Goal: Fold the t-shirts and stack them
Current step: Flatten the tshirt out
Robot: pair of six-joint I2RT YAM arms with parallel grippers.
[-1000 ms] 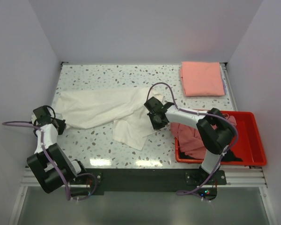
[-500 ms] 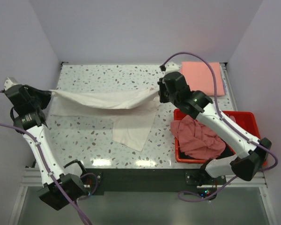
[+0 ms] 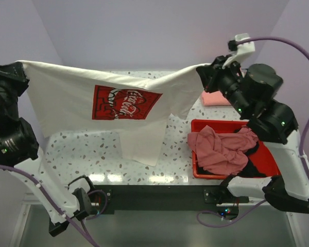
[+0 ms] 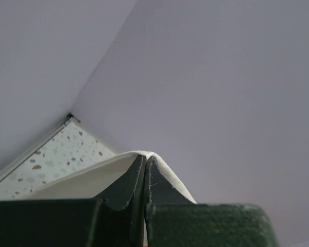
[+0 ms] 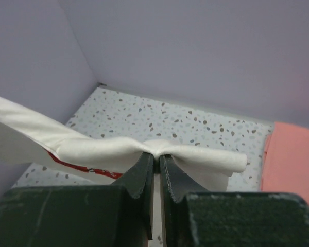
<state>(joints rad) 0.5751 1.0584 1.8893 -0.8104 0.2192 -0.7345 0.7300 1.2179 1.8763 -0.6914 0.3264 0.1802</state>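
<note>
Both arms have risen, lifting the white Coca-Cola t-shirt [image 3: 67, 103] off the worktop [image 3: 87, 154]; it now hangs spread between them. Left hand [image 4: 146, 160] and right hand [image 5: 157, 157] are each pinched shut on an upper corner. Step in hand: spreading. Next move likely calls for lowering it flat for folding

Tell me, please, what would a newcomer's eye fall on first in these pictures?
First, the white t-shirt with its red Coca-Cola print, stretched out in the air above the table between the left hand and the right hand, each shut on its upper edge. Next, the red bin at the table's right edge, with a crumpled dusty-pink shirt in it.
</note>
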